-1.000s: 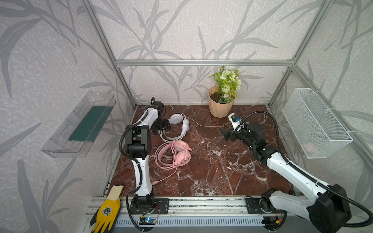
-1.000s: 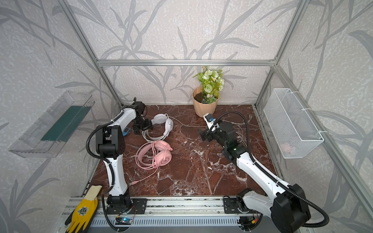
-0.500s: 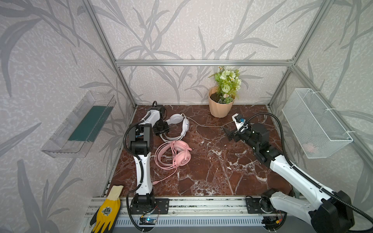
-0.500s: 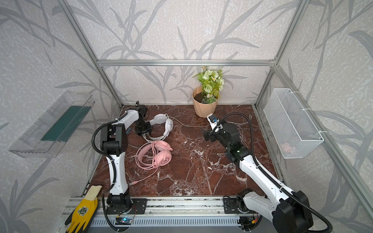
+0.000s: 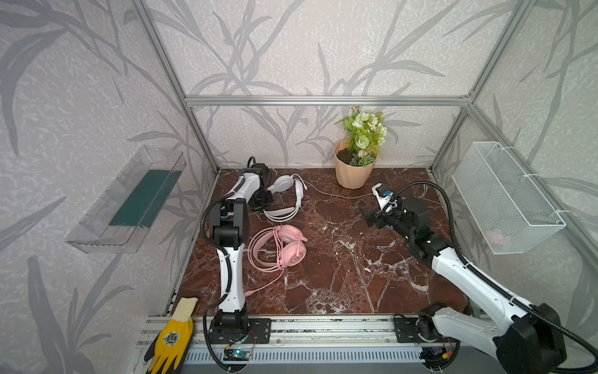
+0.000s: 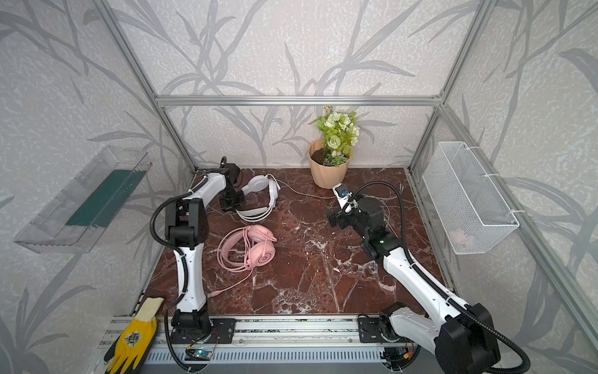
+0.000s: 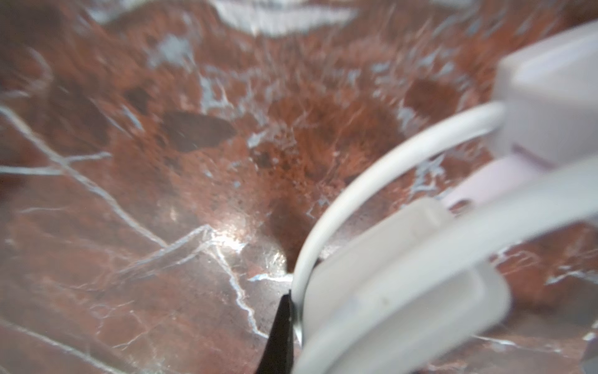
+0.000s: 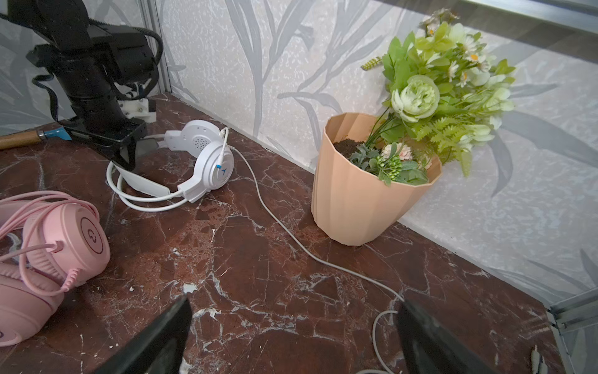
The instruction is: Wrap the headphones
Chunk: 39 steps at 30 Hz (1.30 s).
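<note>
A: Look at the table like a clock, with the back wall at twelve. Your white headphones lie at about eleven, and the pink headphones lie at about nine, nearer the middle.

B: Yes, and your left gripper is down on the white ones. Its fingers are pressed together, and it looks like they pinch the thin hoop of the headband. Only one finger tip shows up close, so you cannot be fully sure.

A: Your right gripper hangs over the table at about two. Its fingers are spread wide and hold nothing.

B: The white cable runs from the earcup past the flower pot near twelve, on to just beside your right gripper. It lies loose, not wrapped.

A: I think that cable is soft and floppy. It bends any way you pull it, and it may slip out of a weak pinch. So grab it near the free end and squeeze well.

B: The headphones look light and made of hard plastic. They may slide on the smooth stone if you tug. The hoop looks springy, so hold it firm but do not yank.

A: The round cups look too fat for the fingers. The band is your best spot to hold.
</note>
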### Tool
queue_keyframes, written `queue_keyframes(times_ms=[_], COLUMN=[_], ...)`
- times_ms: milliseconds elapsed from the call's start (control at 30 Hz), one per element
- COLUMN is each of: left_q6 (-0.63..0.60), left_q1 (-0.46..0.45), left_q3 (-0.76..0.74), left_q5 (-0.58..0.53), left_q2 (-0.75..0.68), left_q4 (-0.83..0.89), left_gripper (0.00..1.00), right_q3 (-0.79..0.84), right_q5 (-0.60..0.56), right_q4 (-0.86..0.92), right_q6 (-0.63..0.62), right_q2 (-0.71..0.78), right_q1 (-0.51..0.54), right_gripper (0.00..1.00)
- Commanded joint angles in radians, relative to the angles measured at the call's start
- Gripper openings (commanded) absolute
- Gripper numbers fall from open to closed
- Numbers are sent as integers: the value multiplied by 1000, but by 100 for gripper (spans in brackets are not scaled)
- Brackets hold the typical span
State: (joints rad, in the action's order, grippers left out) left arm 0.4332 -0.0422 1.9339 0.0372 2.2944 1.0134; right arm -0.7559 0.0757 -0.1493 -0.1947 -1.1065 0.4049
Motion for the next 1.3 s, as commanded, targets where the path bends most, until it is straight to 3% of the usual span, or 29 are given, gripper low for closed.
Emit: queue_keyframes(times_ms=[0,400,700,867,967,1100,1267], left_q6=[-32,-247,-356,-403,-452,-506,-539], left_q1=[-11,-29,-46,-81,-114,-159,-184], left_q3=[62,163,229,273,272,256,269], left_q5=[32,180,355,399,395,299,290], left_q2=[-25,-137,-199,-219,-239,-253,-234], left_q4=[10,49,114,147,159,174,183], left_gripper=[0,0,0,0,0,0,0], right_q3=[-5,1,-15,-42,-74,-103,-150], right_q5=[-3,151,307,342,342,390,460], right_q4=[12,22,-143,-259,-315,-383,-354], right_q6=[-29,-137,-160,-205,-233,-235,-267], right_q2=[-16,-51,-172,-292,-367,-426,-490], right_q1=[-17,-132,-160,-161,-162,-176,-176], right_gripper=[99,99,99,99,99,99,99])
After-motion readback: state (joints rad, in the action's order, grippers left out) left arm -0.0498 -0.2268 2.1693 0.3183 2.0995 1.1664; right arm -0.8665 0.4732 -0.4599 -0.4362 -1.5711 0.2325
